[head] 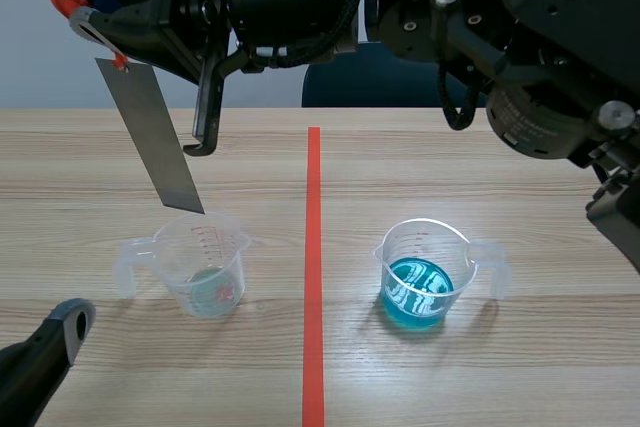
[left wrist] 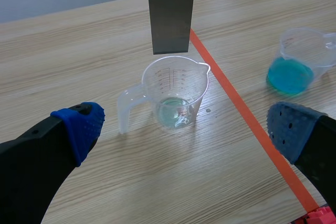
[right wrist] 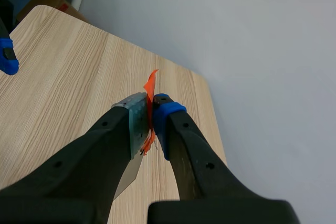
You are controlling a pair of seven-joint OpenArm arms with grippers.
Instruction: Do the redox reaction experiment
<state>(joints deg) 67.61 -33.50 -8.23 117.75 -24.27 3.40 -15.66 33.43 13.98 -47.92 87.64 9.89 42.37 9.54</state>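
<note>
The right gripper [head: 88, 22], reaching across to the far left, is clamped on the top end of the metal strip [head: 150, 137], right at its orange tag. The strip hangs tilted, its lower end just above the far rim of the left cup [head: 205, 267], which holds only a little pale liquid. The likeliest slip is that low corner catching the rim on the way down. The cup looks light and nearly empty, so it could tip or skid. Nothing steadies it: the left gripper [head: 55, 337] sits low at the near left with its pads [left wrist: 84, 124] spread wide, holding nothing, apart from the cup. Pinched only at its top, the strip could also swing or slide out if bumped, and a quick plunge might splash. The blue cup [head: 425, 272] stands well apart on the right, so a wrong-cup mix-up seems unlikely, though I cannot tell which liquid the strip is meant for. The table [head: 520, 377] is pale wood grain with a red tape line [head: 313, 247] running near to far between the cups. Behind it are a plain grey wall [head: 40, 67] and what looks like a dark blue chair back [head: 375, 82].
</note>
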